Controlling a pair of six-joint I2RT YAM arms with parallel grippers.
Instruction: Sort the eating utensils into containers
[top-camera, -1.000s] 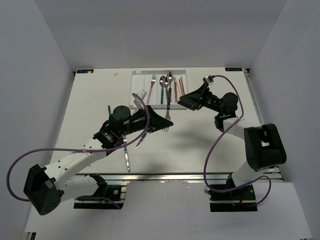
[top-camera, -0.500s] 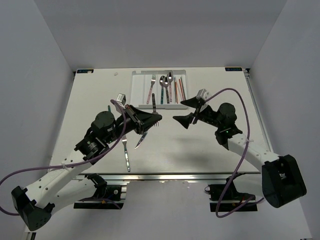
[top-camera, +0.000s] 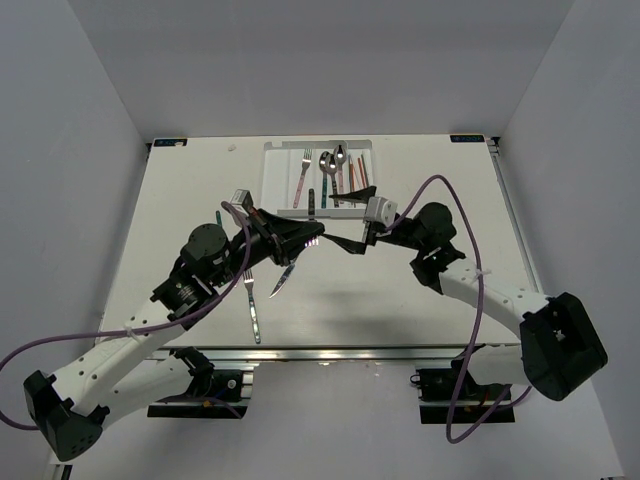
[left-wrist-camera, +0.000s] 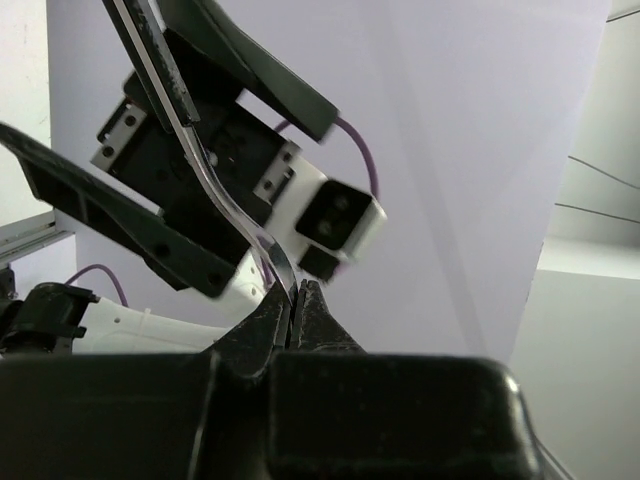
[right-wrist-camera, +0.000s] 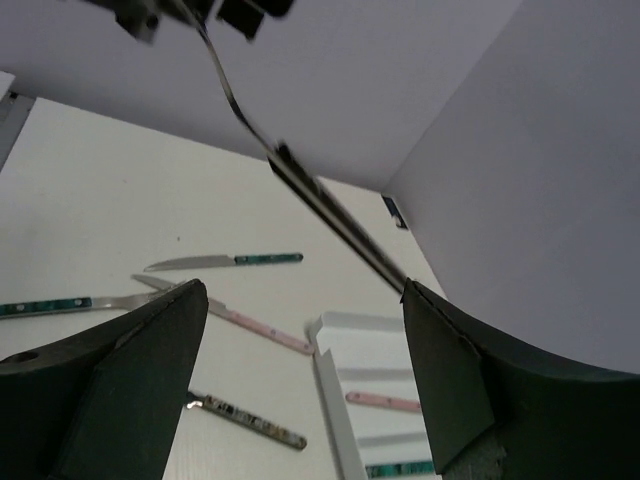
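On the table (top-camera: 180, 200), the tray (top-camera: 272, 175) sits at twelve o'clock. The left gripper (left-wrist-camera: 296, 300), clamped shut on a dark-handled utensil (right-wrist-camera: 330, 215), holds it above mid-table. The right gripper (right-wrist-camera: 300, 295), at its three o'clock, gapes wide just short of the handle, holding nothing.

Utensil (left-wrist-camera: 155, 65) runs off top edge

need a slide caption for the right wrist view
Open right tool facing the slim dark-handled silver utensil held out by the shut left tool; white plastic tray in the background.
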